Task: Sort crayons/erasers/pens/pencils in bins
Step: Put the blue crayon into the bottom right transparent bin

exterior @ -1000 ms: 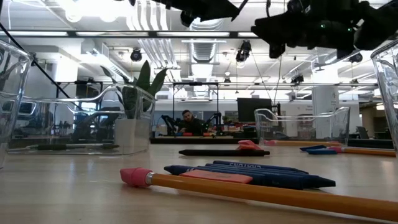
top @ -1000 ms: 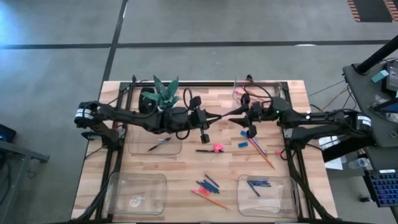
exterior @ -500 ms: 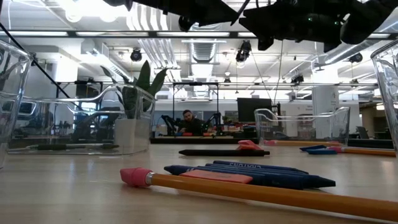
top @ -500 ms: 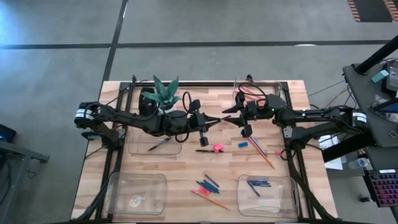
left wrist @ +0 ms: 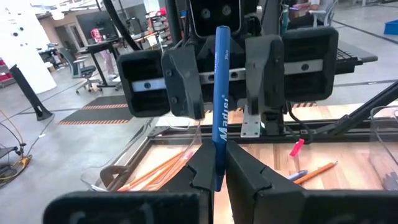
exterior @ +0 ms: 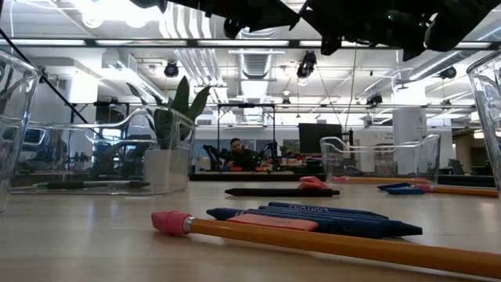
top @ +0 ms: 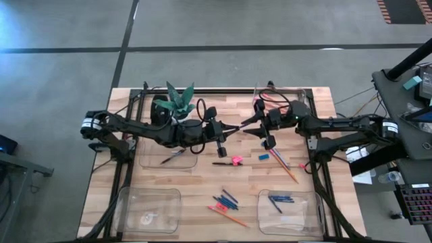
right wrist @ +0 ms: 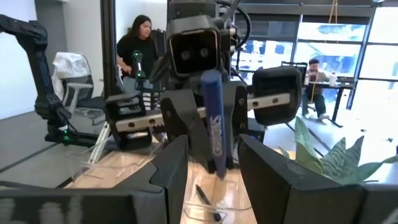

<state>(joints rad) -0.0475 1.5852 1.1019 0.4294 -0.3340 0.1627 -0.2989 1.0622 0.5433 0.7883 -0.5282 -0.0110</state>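
Handover in hand, mid-table above the wooden top: my left gripper point(left wrist: 214, 171) is clamped on a slim blue crayon point(left wrist: 220, 99), held upright; my right gripper point(right wrist: 211, 165) stands partly spread around its far end. Next, I judge: right closes, left releases, then carry to the crayon bin.

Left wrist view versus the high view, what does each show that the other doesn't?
Only the left wrist view shows the left gripper shut on an upright blue crayon, with the right gripper's open fingers around it. Only the high view shows the four bins, the plant and the loose items mid-table. Both show the two grippers meeting and the orange pencils in the far right bin.
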